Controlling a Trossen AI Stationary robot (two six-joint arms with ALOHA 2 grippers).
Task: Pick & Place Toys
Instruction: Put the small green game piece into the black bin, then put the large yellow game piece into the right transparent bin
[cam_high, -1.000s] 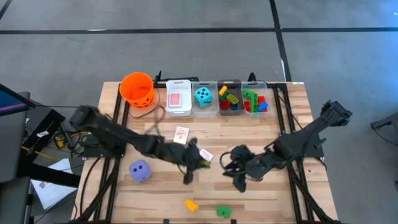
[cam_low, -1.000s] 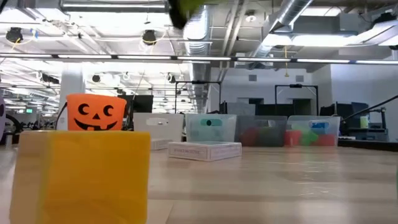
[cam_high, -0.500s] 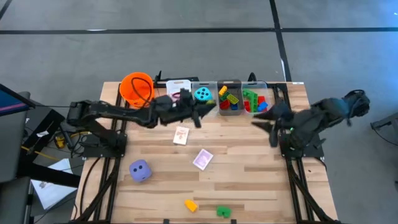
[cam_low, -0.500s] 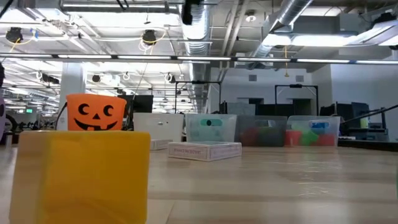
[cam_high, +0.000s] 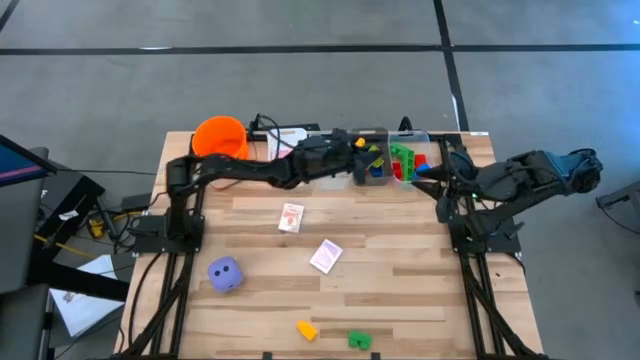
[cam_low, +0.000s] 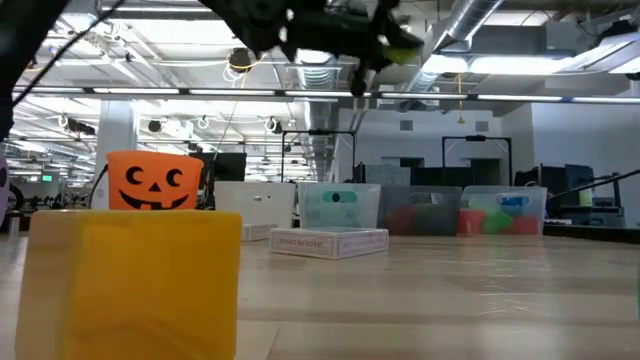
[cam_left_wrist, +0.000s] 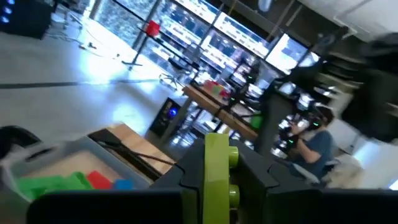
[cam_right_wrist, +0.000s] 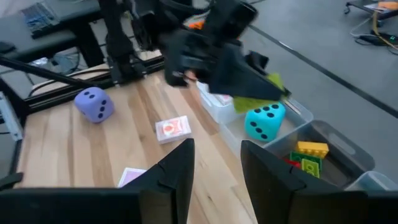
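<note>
Brick (cam_left_wrist: 216, 171), yellow-green, is seen clamped in the left gripper (cam_high: 358, 163) in its wrist view; the right gripper (cam_high: 428, 176) is held narrow, empty.

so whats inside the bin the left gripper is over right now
Under the left gripper, which holds a yellow-green brick, the bin shows red, yellow and green bricks. The gripper covers part of it, so anything beneath there is hidden.

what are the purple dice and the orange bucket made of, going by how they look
The purple dice looks like soft foam or matte plastic: rounded corners, no shine, dark printed dots. The orange bucket looks like thin moulded plastic, smooth and slightly glossy, with a black pumpkin face printed on its wall. Neither can be settled for sure.
</note>
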